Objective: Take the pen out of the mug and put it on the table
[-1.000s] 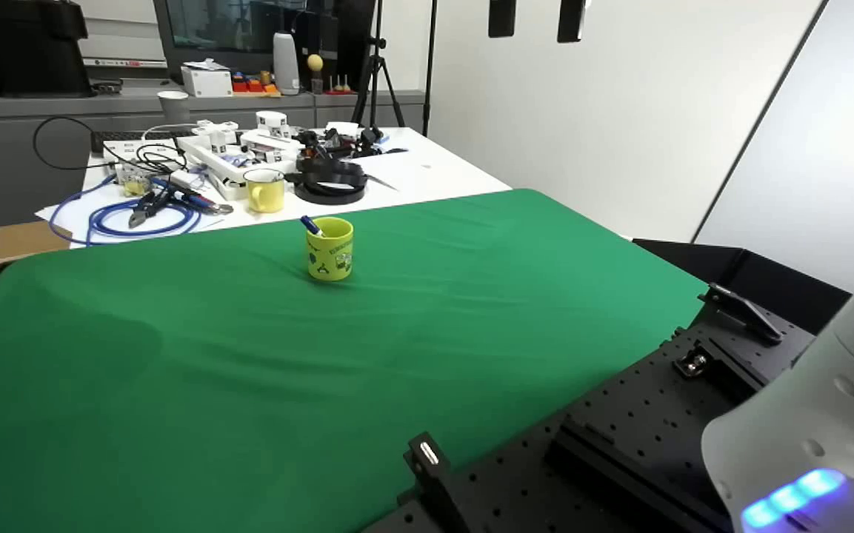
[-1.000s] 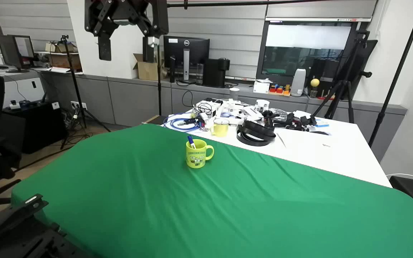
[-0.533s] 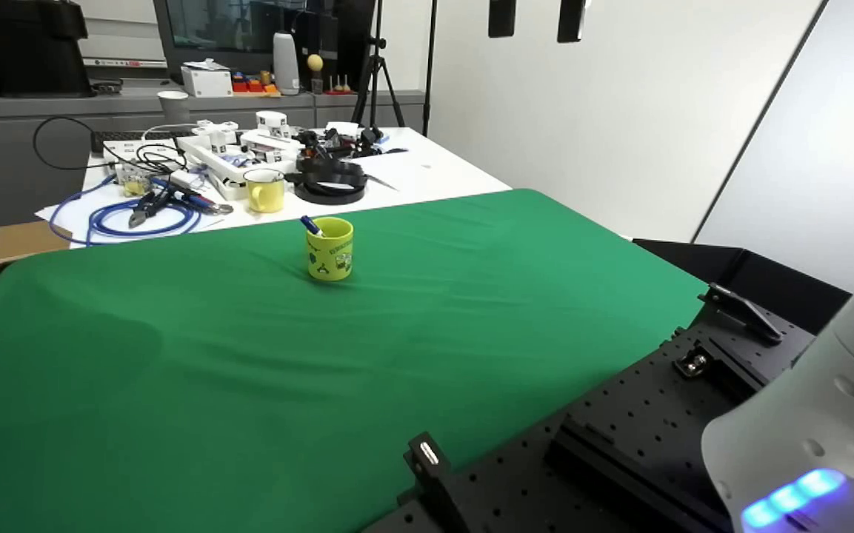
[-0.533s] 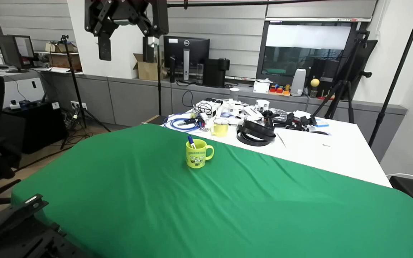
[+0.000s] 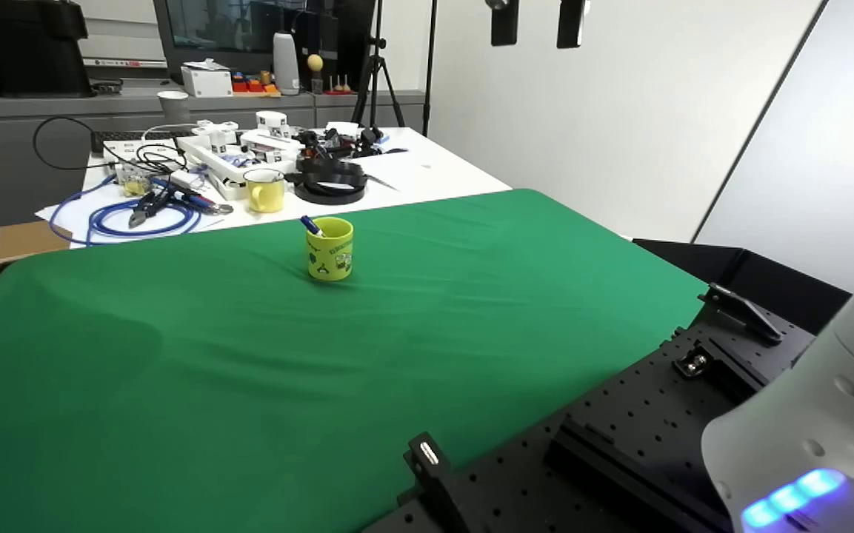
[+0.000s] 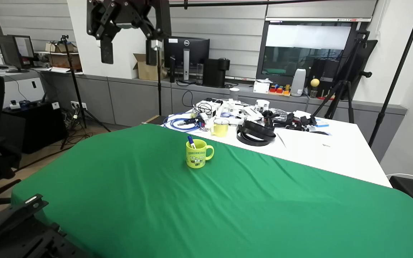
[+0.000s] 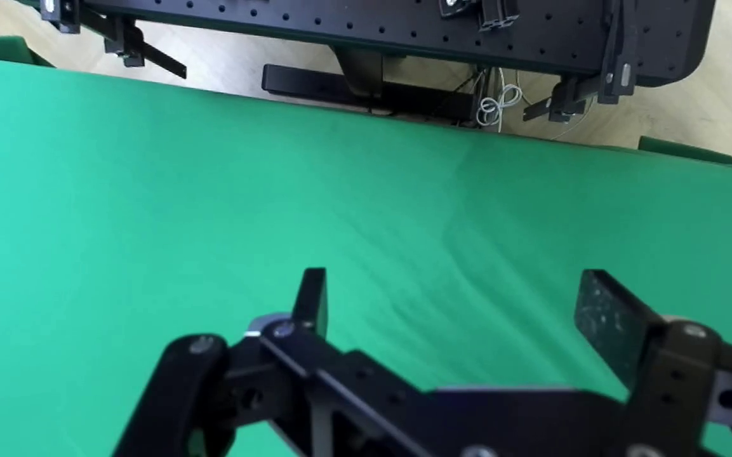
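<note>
The yellow-green mug (image 5: pixel 330 259) with dark print stands upright on the green-covered table (image 5: pixel 397 355). It also shows in an exterior view (image 6: pixel 196 159), handle to the right. The pen (image 5: pixel 312 226) leans in the mug, its dark blue end above the rim; its white barrel shows partly (image 6: pixel 191 142). The rest of the barrel is hidden inside. My gripper (image 6: pixel 129 57) hangs high above the table, apart from the mug. It is open, with nothing between its fingers, also in the wrist view (image 7: pixel 454 285). Mug and pen are out of the wrist view.
A white table (image 6: pixel 299 150) behind the cloth holds a paler yellow cup (image 6: pixel 220 128), black straps (image 6: pixel 254 134), blue cable (image 5: pixel 112 222) and tools. A black perforated robot base plate (image 5: pixel 619 444) borders the green table. Tripods stand behind.
My gripper has moved slightly down in both exterior views and stays open. The mug and pen have not moved.
</note>
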